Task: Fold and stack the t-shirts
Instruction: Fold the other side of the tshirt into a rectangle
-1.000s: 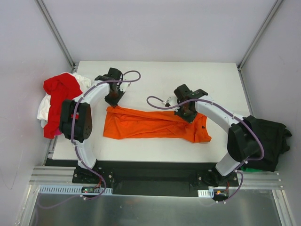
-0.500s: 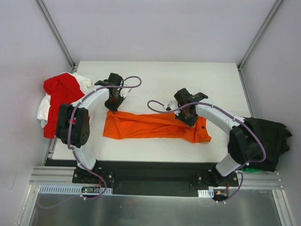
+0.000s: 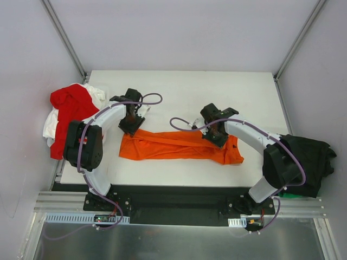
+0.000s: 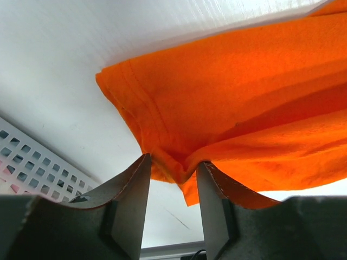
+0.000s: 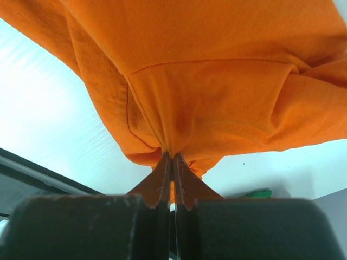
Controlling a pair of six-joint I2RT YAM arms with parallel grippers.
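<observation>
My left jaws stand spread, with a hemmed corner of the orange t-shirt [image 4: 233,97] sagging loose between them. My right jaws are pressed together, pinching a bunch of the same shirt near its other end. It lies as a long band across the white tabletop [image 3: 217,89]. A red t-shirt [image 3: 69,103] and a white t-shirt [image 3: 50,125] are heaped at the left edge, and a black t-shirt [image 3: 313,157] at the right.

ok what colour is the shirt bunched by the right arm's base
That t-shirt is black, seen best in the top external view.
</observation>
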